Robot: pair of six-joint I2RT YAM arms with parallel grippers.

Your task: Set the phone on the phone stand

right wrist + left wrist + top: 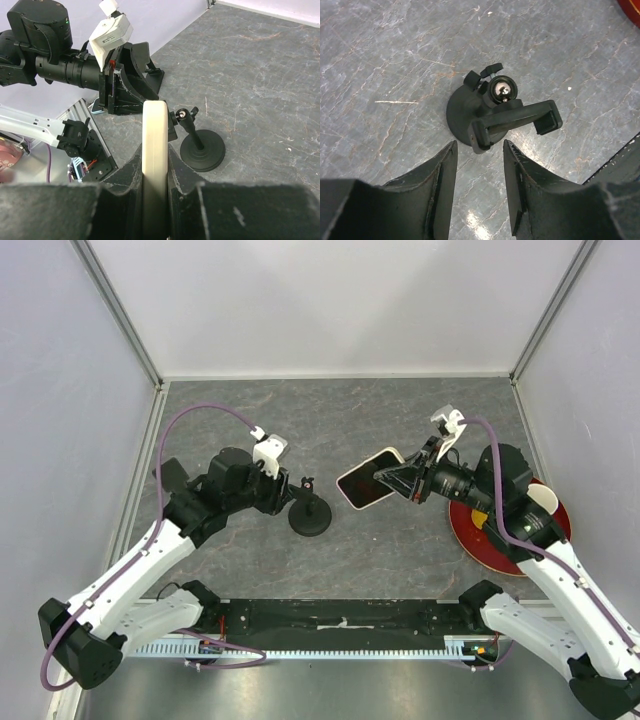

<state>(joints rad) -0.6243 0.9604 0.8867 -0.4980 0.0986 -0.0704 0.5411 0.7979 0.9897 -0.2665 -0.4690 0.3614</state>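
Note:
A cream-edged phone [368, 480] with a dark screen hangs tilted above the table, and my right gripper [397, 478] is shut on its right end. In the right wrist view the phone [155, 145] stands edge-on between the two pads. The black phone stand [310, 513] sits on a round base left of the phone, apart from it. Its ball joint and clamp [516, 121] lie just beyond my left gripper [479, 146]. That gripper is open with only the table between its fingers, and it hovers at the stand's left side [283, 494].
A red round plate [505, 540] lies under the right arm near the right wall. Grey walls close the table on three sides. A black rail [340, 618] with cables runs along the near edge between the arm bases.

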